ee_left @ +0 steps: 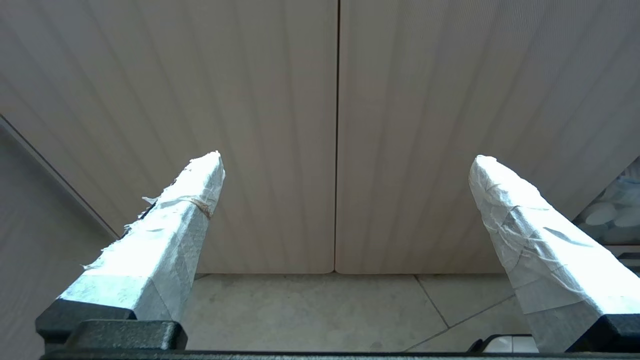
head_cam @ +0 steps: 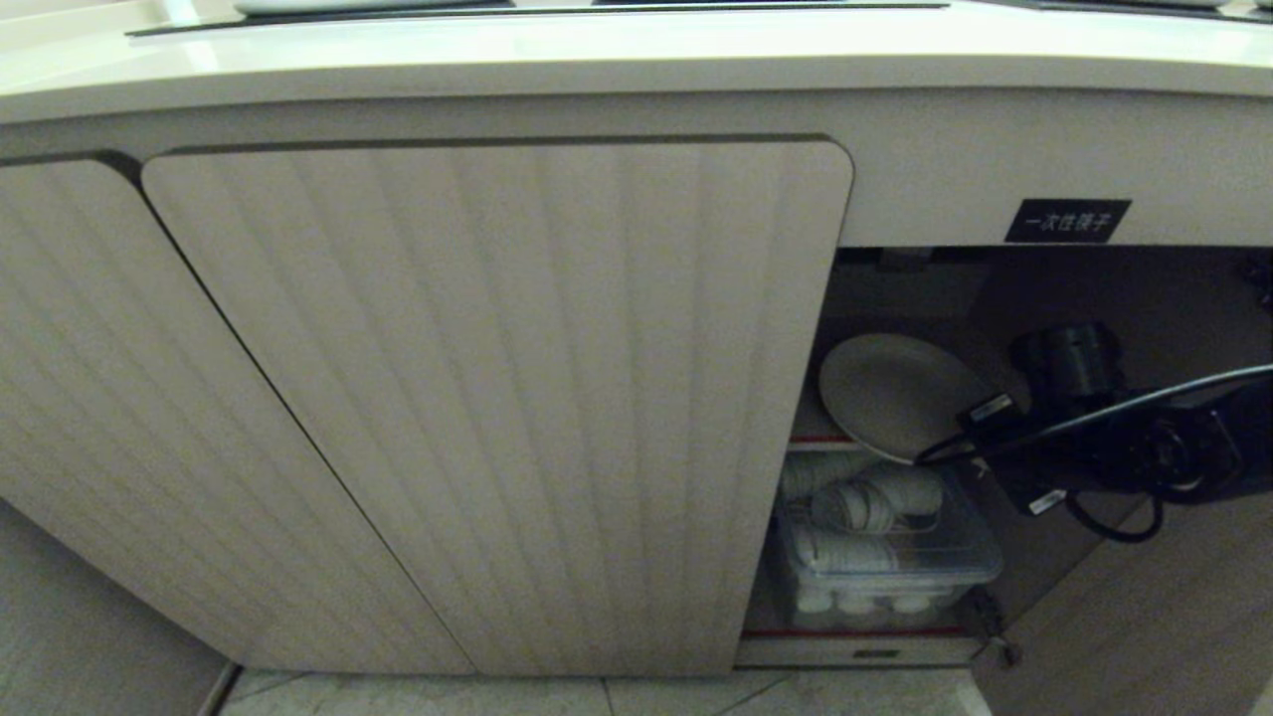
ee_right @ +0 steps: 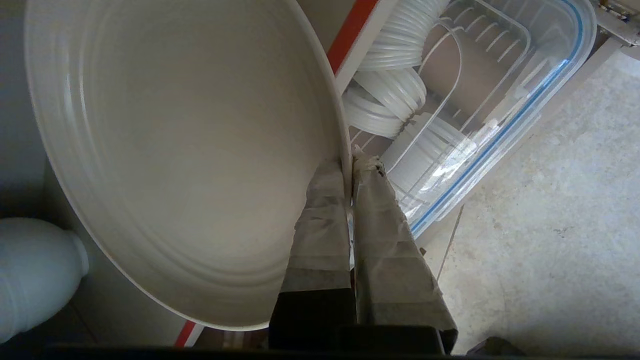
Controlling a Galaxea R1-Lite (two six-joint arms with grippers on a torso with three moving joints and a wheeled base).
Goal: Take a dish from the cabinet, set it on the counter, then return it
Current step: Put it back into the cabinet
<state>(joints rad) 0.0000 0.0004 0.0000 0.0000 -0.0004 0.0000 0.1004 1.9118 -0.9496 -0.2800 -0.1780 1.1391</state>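
The dish (head_cam: 895, 393), a plain cream-white plate, hangs tilted in the open right bay of the cabinet (head_cam: 497, 398), over the front edge of the inner shelf (head_cam: 818, 439). My right gripper (head_cam: 940, 455) reaches in from the right and is shut on the plate's near rim. In the right wrist view the taped fingers (ee_right: 320, 220) pinch the rim of the dish (ee_right: 185, 150), one on each face, at my right gripper (ee_right: 350, 162). My left gripper (ee_left: 347, 157) is open and empty, low in front of two shut ribbed doors. The counter (head_cam: 597, 50) runs along the top.
A clear lidded box (head_cam: 885, 542) of white bowls sits on the cabinet floor below the shelf. A white bottle (ee_right: 35, 270) stands deeper on the shelf beside the plate. A black label (head_cam: 1066, 220) marks the frame above the opening. Grey floor tiles (head_cam: 597, 696) lie below.
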